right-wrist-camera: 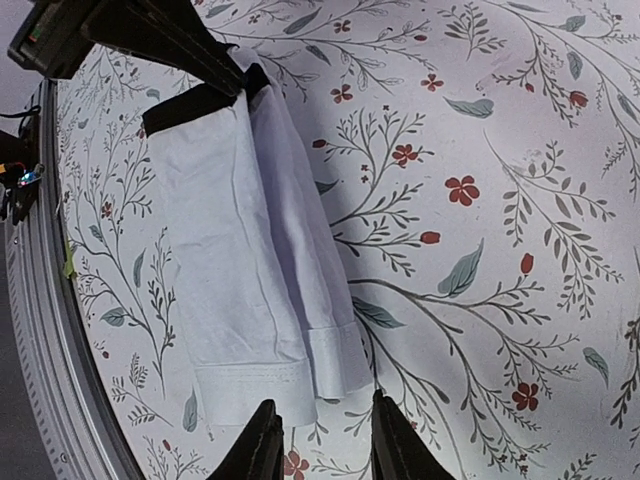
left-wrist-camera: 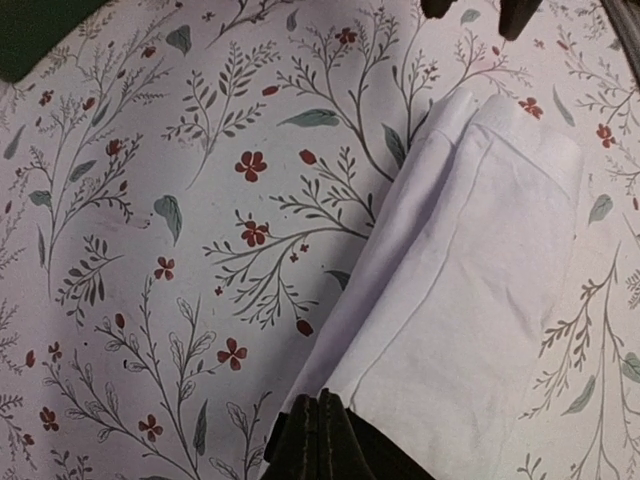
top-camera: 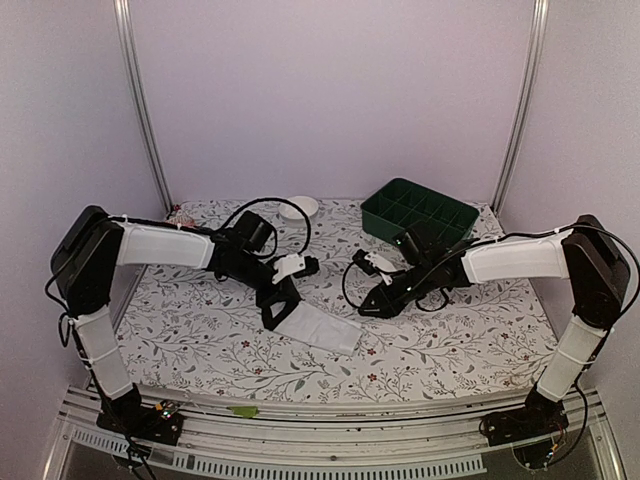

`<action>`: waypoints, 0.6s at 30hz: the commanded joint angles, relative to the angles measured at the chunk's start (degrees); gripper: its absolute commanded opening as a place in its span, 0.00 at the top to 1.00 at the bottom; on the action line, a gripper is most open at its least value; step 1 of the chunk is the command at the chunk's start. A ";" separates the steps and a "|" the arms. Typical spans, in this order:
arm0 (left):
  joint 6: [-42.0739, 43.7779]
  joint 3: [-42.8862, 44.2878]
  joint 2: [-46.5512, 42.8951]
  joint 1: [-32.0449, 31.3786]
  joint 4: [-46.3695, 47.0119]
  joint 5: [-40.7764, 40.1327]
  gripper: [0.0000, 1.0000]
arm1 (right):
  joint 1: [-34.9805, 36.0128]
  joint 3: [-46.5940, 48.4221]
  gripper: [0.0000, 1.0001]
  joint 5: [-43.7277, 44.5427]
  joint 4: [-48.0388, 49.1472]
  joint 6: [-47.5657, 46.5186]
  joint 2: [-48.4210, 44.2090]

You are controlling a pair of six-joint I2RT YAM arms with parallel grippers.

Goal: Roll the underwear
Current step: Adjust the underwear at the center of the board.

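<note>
The left claw (left-wrist-camera: 320, 432) is pressed together on the black waistband (right-wrist-camera: 195, 105) of the underwear (top-camera: 325, 328), which is laid as a folded strip on the worktop (top-camera: 450, 330) between the arms. The right claw (right-wrist-camera: 320, 440) is spread just past the hem end. The cloth is judged light, limp and prone to unrolling — best taken at the firmer band. The waistband is shown plainly only in the right wrist view — its lettering nowhere.

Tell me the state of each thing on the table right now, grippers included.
underwear: folded into a long strip, lying flat, not yet rolled.
left gripper: shut on one end of it.
right gripper: open, at the opposite end.
green tray: upright, visible compartments empty.
white bowl: upright.
</note>
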 commanded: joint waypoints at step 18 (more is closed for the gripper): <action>-4.61 1.70 6.56 1.15 1.30 -9.04 1.00 | -0.25 15.40 0.52 -12.01 -7.77 0.68 17.47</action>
